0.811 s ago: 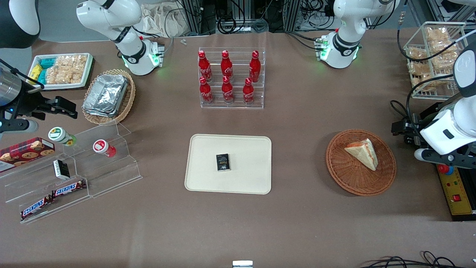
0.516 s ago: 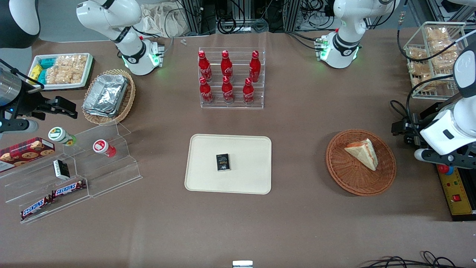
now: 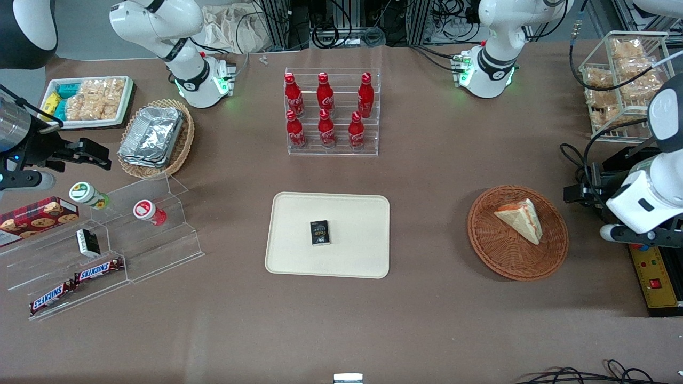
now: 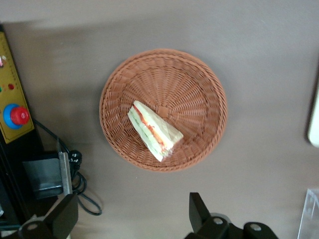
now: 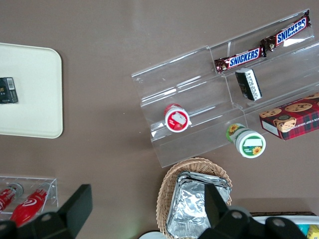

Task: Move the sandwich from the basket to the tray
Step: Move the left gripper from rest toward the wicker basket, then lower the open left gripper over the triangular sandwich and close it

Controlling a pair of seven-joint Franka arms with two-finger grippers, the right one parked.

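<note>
The sandwich, a white triangular wedge with orange-red and green filling, lies in the reddish-brown wicker basket. Both also show in the left wrist view, the sandwich in the basket. The cream tray lies flat at the table's middle, toward the parked arm from the basket. My left gripper is open and empty. It hovers high beside the basket, toward the working arm's end of the table. In the left wrist view the gripper has its fingers wide apart, clear of the basket rim.
A small black box lies on the tray. A control box with a red button and cables sit beside the basket at the table's edge. A rack of red bottles stands farther from the camera than the tray. A wire rack of bagged snacks stands near the working arm.
The left arm has shifted slightly. The sandwich, basket and tray have not moved.
</note>
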